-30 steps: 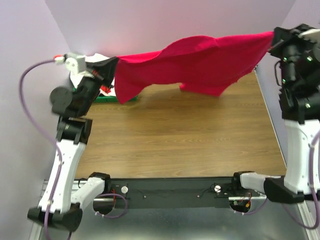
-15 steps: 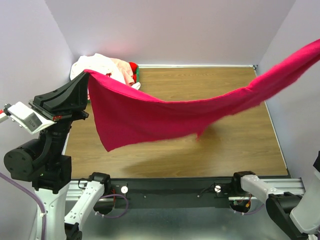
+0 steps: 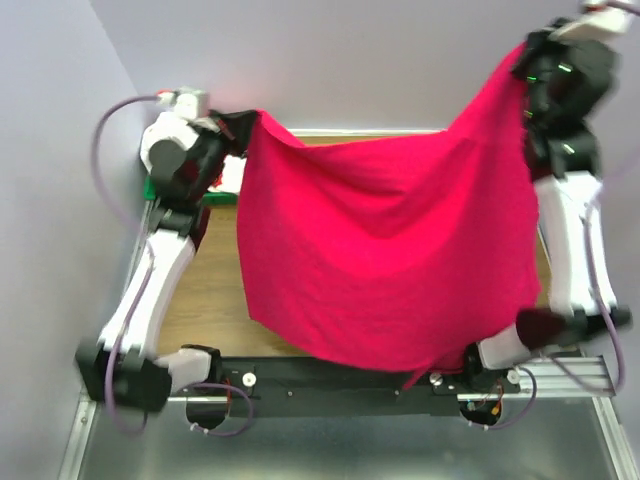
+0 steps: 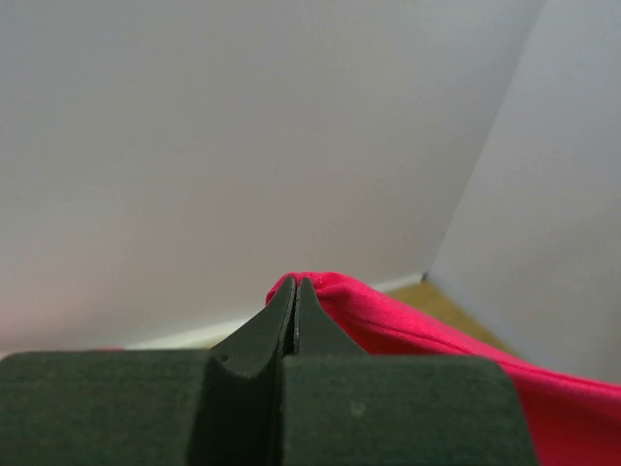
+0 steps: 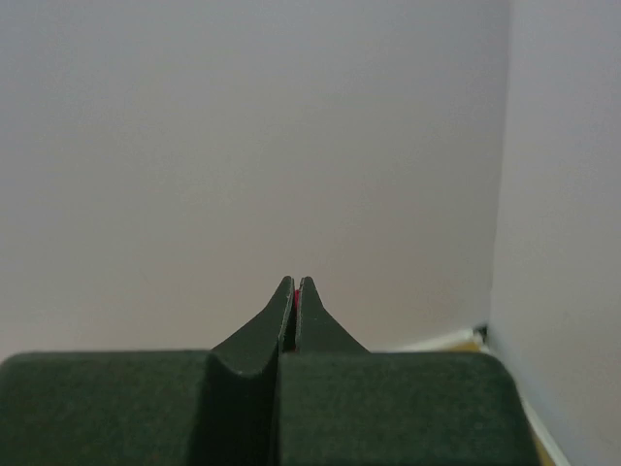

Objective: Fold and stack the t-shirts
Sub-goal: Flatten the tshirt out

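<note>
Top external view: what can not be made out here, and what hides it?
- Table: mostly hidden by the hanging magenta-red t-shirt.
- Pile in the far left corner: behind the left arm; shirts there cannot be counted.
- Right wrist view: only a red sliver shows in the right gripper.

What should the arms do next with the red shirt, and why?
Probably lower both arms, laying the shirt flat on the table: left gripper and right gripper pinch its upper edge, and it hangs spread in the air.
</note>
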Available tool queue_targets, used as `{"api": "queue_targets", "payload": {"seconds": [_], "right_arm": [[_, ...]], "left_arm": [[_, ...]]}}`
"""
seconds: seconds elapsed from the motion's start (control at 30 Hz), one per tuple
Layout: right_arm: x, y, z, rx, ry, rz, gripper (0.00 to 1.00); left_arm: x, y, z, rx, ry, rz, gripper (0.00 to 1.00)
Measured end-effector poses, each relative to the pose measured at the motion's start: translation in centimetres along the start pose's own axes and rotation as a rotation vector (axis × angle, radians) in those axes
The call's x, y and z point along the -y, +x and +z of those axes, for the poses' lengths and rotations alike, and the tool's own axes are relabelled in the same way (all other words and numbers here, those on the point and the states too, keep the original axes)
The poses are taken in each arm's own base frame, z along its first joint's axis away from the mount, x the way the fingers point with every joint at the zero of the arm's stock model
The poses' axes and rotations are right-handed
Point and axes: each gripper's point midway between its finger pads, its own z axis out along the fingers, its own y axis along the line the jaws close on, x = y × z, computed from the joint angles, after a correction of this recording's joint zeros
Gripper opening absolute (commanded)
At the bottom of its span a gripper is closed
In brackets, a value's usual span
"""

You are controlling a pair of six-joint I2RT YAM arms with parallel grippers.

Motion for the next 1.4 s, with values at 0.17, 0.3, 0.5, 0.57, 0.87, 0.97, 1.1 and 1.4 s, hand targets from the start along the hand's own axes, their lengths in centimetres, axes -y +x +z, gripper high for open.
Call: {"api": "queue_targets", "payload": {"seconds": [0.17,0.3,0.5,0.57,0.87,0.97,1.1,1.4], "right_arm": [[1.2,19.4,7.7,-0.324,0.096,-0.111,0.24],[3.4,31.0,8.6,-0.523,0.174,-0.186,0.93],[4.2,31.7,7.4,-0.553,0.207,-0.197,1.00],[4.4,30.8,6.4,-0.544,0.207,-0.185,1.00],[4.8,36.4,-4.2,-0.750,0.144,-0.037,1.00],[5.0,41.2,-8.0,-0.879,0.128,0.010,1.00],[6.1,45.7,-12.3,-1.013,0.160,0.024,1.00],[7.9,52.2,-15.7,-1.172,0.239,0.016,1.00]], "left_arm": [[-7.7,17.7,4.4,-0.363,-0.133,-0.128,0.35],[-11.3,26.6,6.2,-0.530,-0.188,-0.196,0.66],[-10.5,26.1,6.9,-0.519,-0.167,-0.191,0.69],[-9.3,24.9,6.7,-0.495,-0.146,-0.182,0.69],[-3.9,29.9,-0.3,-0.606,-0.081,-0.195,0.69],[-3.8,34.0,-3.3,-0.713,-0.100,-0.216,0.69],[-3.6,37.3,-5.9,-0.806,-0.114,-0.234,0.69],[-3.9,42.6,-7.3,-0.943,-0.125,-0.266,0.69]]}}
